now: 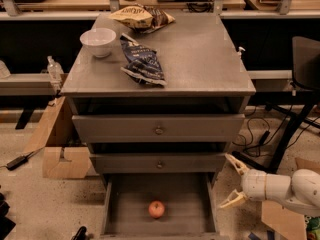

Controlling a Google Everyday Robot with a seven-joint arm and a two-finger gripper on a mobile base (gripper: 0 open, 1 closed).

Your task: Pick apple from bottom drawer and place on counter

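Observation:
The apple (156, 209) is small, round and red-orange. It lies alone near the front middle of the open bottom drawer (127, 194), a shallow grey tray pulled out at the foot of the cabinet. My gripper (229, 181) is open, its pale fingers spread and pointing left. It hovers just outside the drawer's right wall, to the right of the apple and a little above it, holding nothing. The counter (200, 54) is the flat grey top of the cabinet.
On the counter stand a white bowl (98, 40), a dark blue snack bag (142, 61) and a yellow chip bag (141, 15). Two knobbed drawers sit shut above the open one. Cardboard boxes (62, 149) lie left, a chair base and cables (285, 129) right.

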